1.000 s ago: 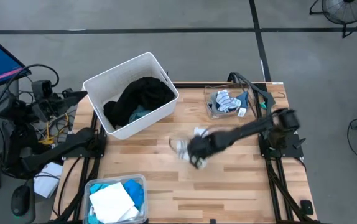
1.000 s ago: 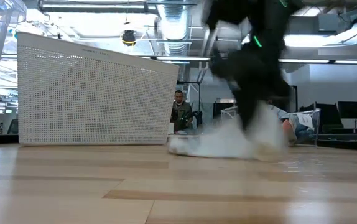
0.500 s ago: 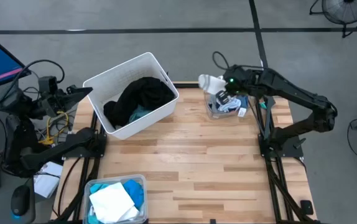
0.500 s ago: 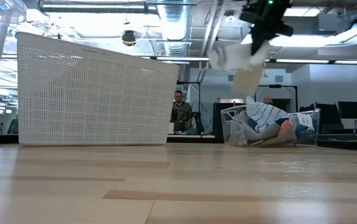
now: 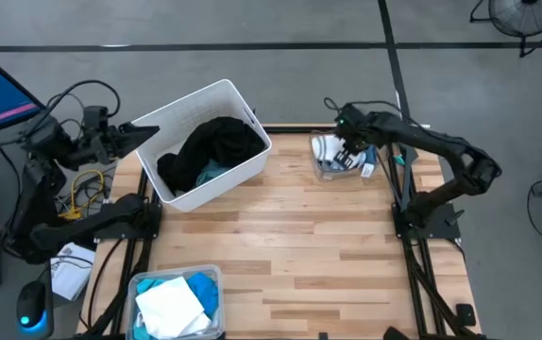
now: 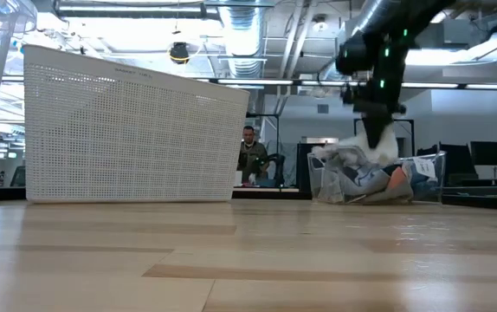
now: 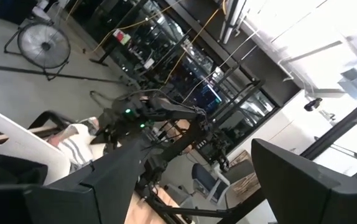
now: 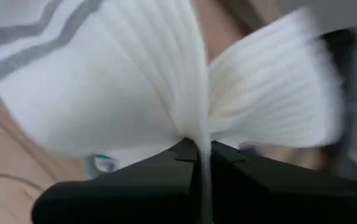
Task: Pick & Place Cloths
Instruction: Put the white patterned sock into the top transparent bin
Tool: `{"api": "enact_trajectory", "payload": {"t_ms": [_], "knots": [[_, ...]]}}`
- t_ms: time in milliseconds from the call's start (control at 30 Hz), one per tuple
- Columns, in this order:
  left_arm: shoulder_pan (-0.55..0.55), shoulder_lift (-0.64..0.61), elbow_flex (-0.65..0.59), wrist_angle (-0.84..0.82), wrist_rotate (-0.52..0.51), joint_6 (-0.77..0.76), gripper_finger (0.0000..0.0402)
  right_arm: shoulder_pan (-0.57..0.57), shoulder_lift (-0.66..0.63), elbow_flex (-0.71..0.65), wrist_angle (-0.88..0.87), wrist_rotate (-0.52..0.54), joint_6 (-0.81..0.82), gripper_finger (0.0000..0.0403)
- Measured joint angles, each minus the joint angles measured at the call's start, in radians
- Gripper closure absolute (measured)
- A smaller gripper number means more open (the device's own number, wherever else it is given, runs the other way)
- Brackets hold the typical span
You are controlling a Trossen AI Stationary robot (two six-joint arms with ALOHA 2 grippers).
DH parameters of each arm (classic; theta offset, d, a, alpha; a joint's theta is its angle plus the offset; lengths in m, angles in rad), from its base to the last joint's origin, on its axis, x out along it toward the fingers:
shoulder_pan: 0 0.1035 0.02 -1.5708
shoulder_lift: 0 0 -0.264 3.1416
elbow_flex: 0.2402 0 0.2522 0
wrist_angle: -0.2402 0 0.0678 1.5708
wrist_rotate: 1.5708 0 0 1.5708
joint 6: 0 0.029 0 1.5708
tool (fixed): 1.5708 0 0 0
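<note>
My right gripper is over the clear tub at the table's far right, shut on a white sock with grey stripes. In the low view the gripper is just above the tub, which holds several small cloths. My left gripper is open and empty in the air by the far left corner of the white bin. Black clothes lie in the bin. My right gripper pinches a gathered fold of the white sock's ribbed part between its two fingers. The fingers come from above, pointing down. The sock spreads out below them and reaches the pile of cloths in the tub.
A second clear tub with turquoise and white cloths stands at the table's near left edge. The white bin's perforated wall fills the left of the low view. A person shows in the room behind.
My right gripper has lifted the white sock from the middle of the table, carried it toward the far right edge, and gone down with it onto the clear tub. My left gripper has moved a little toward the white bin.
</note>
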Motion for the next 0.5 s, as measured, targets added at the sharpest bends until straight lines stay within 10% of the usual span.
{"api": "enact_trajectory", "payload": {"t_ms": [500], "knots": [[0.000, 0.106, 0.000, 0.001, 0.000, 0.051, 0.0112, -0.091, 0.279, -0.098, 0.106, -0.131, -0.035, 0.0379]]}}
